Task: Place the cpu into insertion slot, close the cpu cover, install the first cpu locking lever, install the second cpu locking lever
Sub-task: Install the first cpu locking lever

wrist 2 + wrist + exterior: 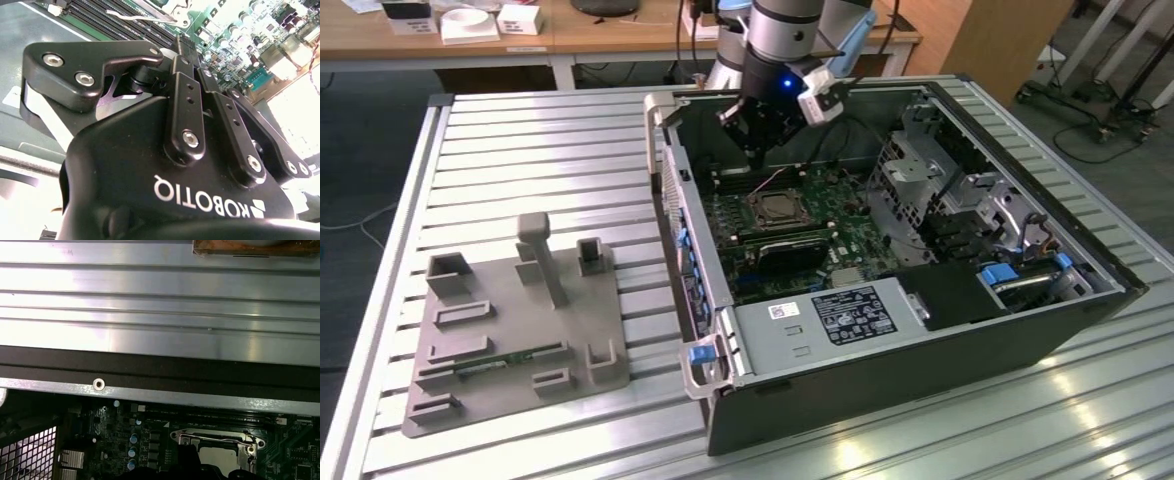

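Observation:
In the exterior view my gripper (758,152) hangs inside the open computer case (720,330), just above the far side of the socket. The cpu (781,210) lies flat in that socket on the green board, its dull silver top showing. In the first wrist view the cpu (220,461) sits under the silvery cpu cover (181,440), and a thin wire locking lever (220,441) runs across the frame's far edge. My gripper (186,460) shows there as one dark narrow shape beside the socket. In the second wrist view the gripper (181,44) is shut with nothing between its fingers, near a wire lever (145,20).
The case's tall side walls (150,370) surround the board. A grey box with a white label (834,315) and a metal drive cage (934,180) stand beside the socket. A grey fixture plate (507,320) lies on the slatted metal table (534,140) at the exterior view's left.

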`<move>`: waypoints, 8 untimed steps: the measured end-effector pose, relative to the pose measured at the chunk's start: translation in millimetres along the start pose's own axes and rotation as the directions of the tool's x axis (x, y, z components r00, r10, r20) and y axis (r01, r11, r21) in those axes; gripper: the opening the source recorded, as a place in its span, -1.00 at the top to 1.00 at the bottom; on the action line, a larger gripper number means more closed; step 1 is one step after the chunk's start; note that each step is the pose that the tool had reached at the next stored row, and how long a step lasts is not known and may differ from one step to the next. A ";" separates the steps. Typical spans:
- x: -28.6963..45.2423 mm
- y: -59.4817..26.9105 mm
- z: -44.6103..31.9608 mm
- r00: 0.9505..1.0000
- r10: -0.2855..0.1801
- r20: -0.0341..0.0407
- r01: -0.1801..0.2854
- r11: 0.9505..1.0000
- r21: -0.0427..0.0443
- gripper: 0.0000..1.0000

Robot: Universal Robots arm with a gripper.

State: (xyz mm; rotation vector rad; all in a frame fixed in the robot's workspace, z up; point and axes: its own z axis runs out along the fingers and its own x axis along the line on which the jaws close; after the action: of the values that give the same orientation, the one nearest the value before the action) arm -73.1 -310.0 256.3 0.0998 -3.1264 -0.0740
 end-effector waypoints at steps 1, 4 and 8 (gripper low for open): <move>-0.2 0.0 0.3 1.000 0.000 0.000 0.000 1.000 0.000 0.80; -0.3 -0.1 0.5 1.000 0.000 0.000 0.000 1.000 0.000 0.80; -0.5 -0.2 3.2 1.000 0.000 0.000 0.000 1.000 0.000 0.80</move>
State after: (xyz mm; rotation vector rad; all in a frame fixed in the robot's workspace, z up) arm -72.7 -310.0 253.1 0.0998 -3.1264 -0.0740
